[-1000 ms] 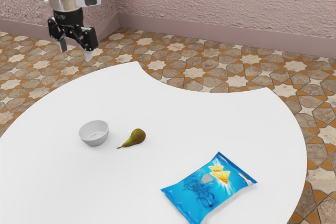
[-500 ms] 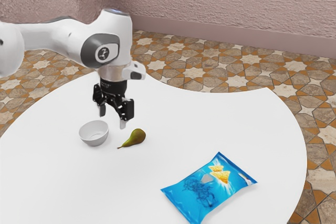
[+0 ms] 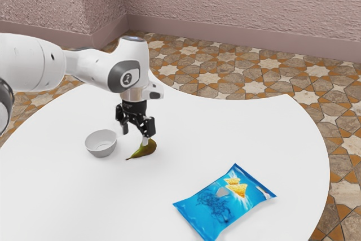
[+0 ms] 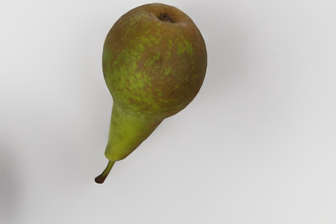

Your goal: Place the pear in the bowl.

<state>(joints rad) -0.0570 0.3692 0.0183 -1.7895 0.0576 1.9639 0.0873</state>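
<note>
My black gripper (image 3: 135,135) is low over the white table in the exterior view, its fingers apart and open. One fingertip overlaps the top of the green-brown pear (image 3: 148,149); whether it touches cannot be told. The pear lies on its side on the table. Just to the exterior view's left of it stands the light grey bowl (image 3: 101,144), upright, with nothing seen inside. From above, in the wrist view, the whole pear (image 4: 155,64) shows with its stem, and nothing grips it.
A blue chip bag (image 3: 224,202) lies toward the exterior view's lower right, well apart from the pear and bowl. The round white table (image 3: 242,134) has a curved notch in its far edge, with patterned floor beyond.
My gripper has come from beyond the table's far left edge, moved to the exterior view's right and lowered to the pear. Pear, bowl and bag have stayed put.
</note>
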